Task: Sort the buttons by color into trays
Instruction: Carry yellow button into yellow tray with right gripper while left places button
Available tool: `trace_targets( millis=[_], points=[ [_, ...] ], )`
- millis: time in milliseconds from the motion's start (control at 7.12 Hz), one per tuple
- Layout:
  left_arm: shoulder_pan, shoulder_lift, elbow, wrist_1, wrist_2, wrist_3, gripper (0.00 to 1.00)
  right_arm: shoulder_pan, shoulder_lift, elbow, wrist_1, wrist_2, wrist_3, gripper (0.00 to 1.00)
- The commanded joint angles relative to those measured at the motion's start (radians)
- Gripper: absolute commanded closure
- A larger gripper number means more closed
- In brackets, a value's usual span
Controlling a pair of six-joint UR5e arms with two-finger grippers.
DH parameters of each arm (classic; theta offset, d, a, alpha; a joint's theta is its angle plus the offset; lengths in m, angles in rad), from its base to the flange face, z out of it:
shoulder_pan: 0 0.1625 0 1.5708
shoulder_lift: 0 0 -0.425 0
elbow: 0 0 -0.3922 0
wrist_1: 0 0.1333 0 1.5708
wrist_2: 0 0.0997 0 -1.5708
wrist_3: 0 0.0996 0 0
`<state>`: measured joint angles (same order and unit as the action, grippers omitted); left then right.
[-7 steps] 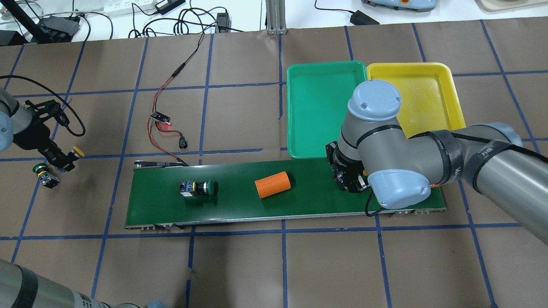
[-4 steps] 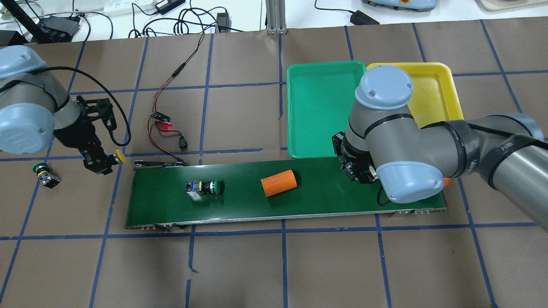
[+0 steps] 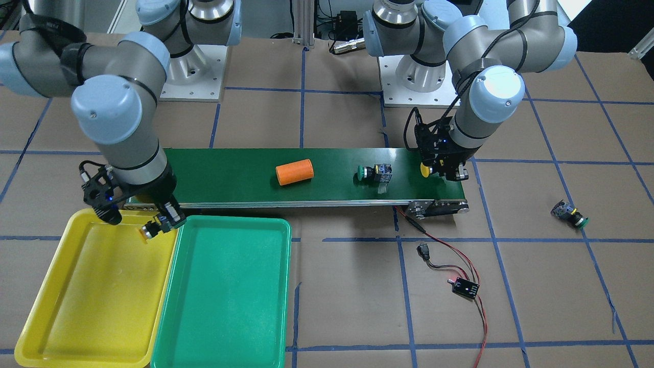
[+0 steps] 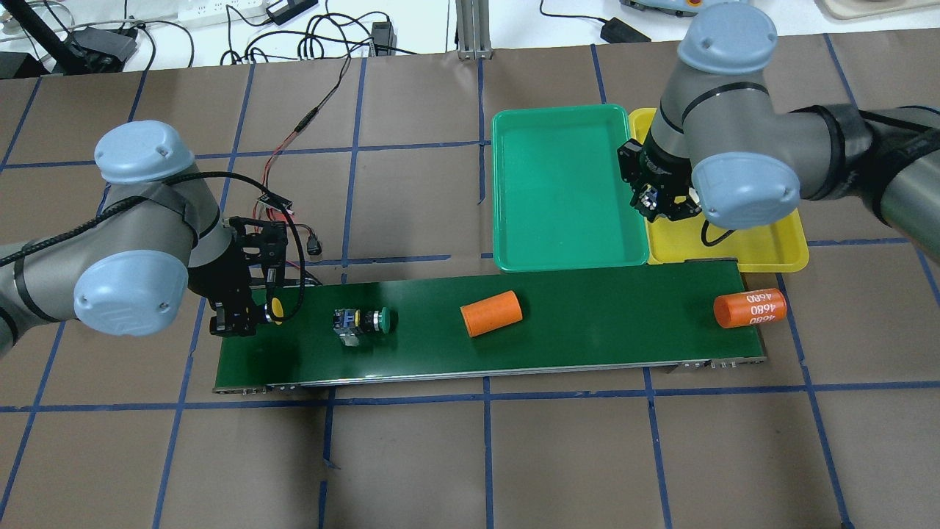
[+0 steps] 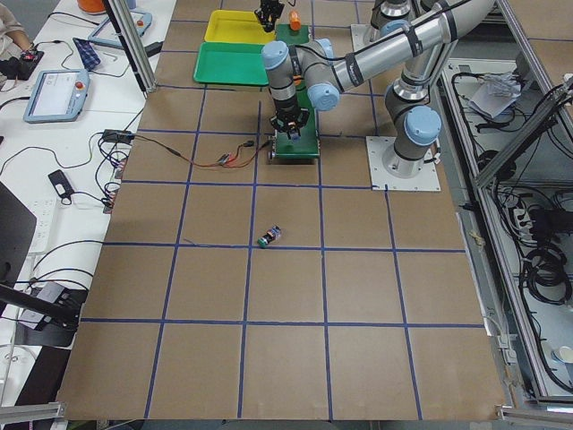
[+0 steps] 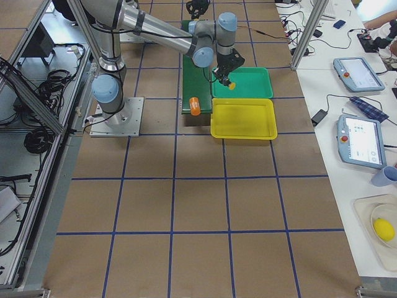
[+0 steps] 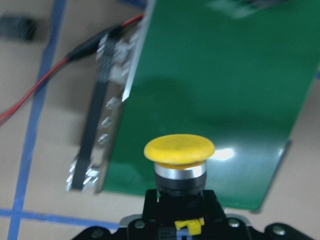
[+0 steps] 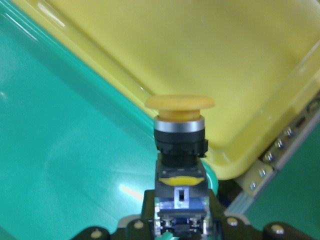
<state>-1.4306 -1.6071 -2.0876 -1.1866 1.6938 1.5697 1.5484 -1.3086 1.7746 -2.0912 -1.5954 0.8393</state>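
My left gripper (image 4: 253,317) is shut on a yellow button (image 7: 179,150) and holds it over the left end of the conveyor belt (image 4: 587,330). My right gripper (image 4: 656,204) is shut on another yellow button (image 8: 179,107), above the shared rims of the green tray (image 4: 565,191) and the yellow tray (image 4: 764,250). A green button (image 4: 363,321) lies on its side on the belt, right of my left gripper. A second green button (image 3: 569,213) lies on the table beyond the belt's left end; my left arm hides it in the overhead view.
Two orange cylinders lie on the belt, one mid-belt (image 4: 490,314) and one at its right end (image 4: 749,308). Red and black wires with a small board (image 3: 465,289) lie on the table behind the belt's left end.
My left arm swung right from the table onto the belt's left end with its yellow button. My right arm rose from the belt's right end to the trays. Belt objects drifted right.
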Motion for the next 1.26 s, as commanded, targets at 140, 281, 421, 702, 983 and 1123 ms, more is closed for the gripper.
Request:
trace_targets(
  millis=[140, 281, 421, 702, 983, 1123],
  points=[
    [0.019, 0.001, -0.008, 0.058, 0.004, 0.023, 0.00, -0.137, 0.135, -0.089, -0.012, -0.008, -0.186, 1.00],
    [0.088, 0.004, 0.001, 0.086, 0.004, 0.017, 0.00, -0.142, 0.138, -0.086, -0.009, -0.011, -0.187, 1.00],
    [0.205, -0.035, 0.015, 0.093, 0.000, 0.032, 0.00, -0.142, 0.143, -0.084, -0.001, -0.012, -0.180, 0.73],
    [0.329, -0.101, 0.043, 0.177, 0.001, 0.352, 0.00, -0.146, 0.140, -0.070, 0.000, -0.008, -0.174, 0.00],
    [0.416, -0.181, 0.058, 0.279, -0.002, 0.628, 0.00, -0.139, 0.047, -0.063, 0.119, -0.001, -0.163, 0.00],
    [0.447, -0.227, 0.069, 0.323, 0.000, 0.837, 0.00, -0.134, -0.028, -0.060, 0.213, 0.002, -0.128, 0.00]
  ],
)
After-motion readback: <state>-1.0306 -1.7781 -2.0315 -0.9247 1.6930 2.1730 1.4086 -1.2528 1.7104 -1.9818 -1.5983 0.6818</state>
